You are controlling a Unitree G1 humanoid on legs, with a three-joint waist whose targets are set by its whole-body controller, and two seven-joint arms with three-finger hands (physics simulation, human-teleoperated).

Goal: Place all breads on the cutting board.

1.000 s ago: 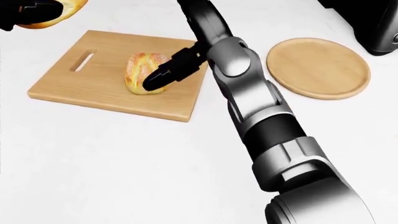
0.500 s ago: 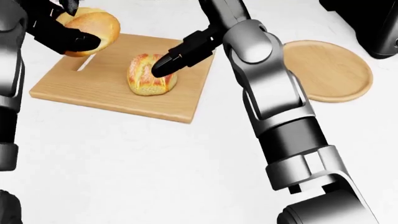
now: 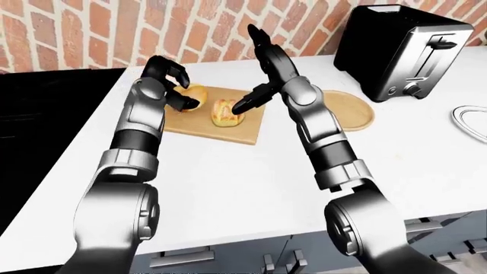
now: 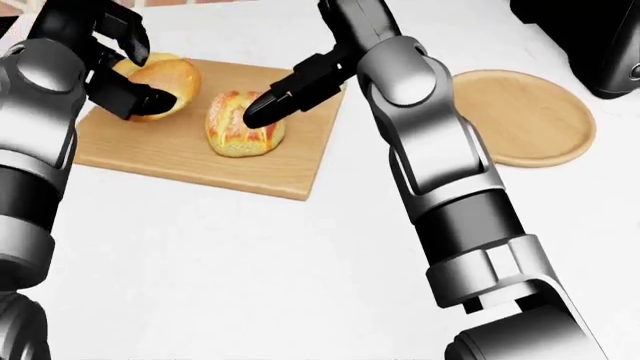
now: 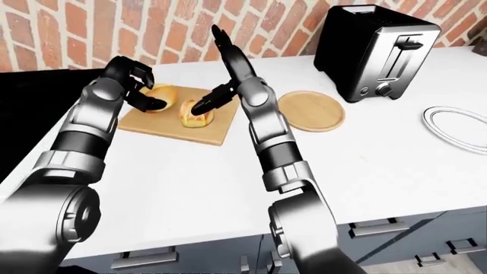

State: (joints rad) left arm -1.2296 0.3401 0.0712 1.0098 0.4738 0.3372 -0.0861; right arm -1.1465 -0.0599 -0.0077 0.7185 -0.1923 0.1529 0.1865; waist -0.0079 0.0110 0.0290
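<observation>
One roll (image 4: pixel 243 124) lies on the cutting board (image 4: pixel 200 161) at upper left; right hand (image 4: pixel 290 94) open above it — left hand (image 4: pixel 115 71) grips a bun (image 4: pixel 165 82), unreleased.

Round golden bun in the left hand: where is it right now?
In the head view, the round golden bun sits upper left over the rectangular wooden cutting board, gripped by the left hand, beside the crusty roll.

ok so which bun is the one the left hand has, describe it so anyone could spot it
Find the square cutting board on the white counter, left of the round wooden plate in the head view. Two breads are on it; the one you want is the smooth, plain golden bun at the board's upper left, wrapped by the left hand. Its neighbour, the crusty roll, is scored and streaked red.
</observation>
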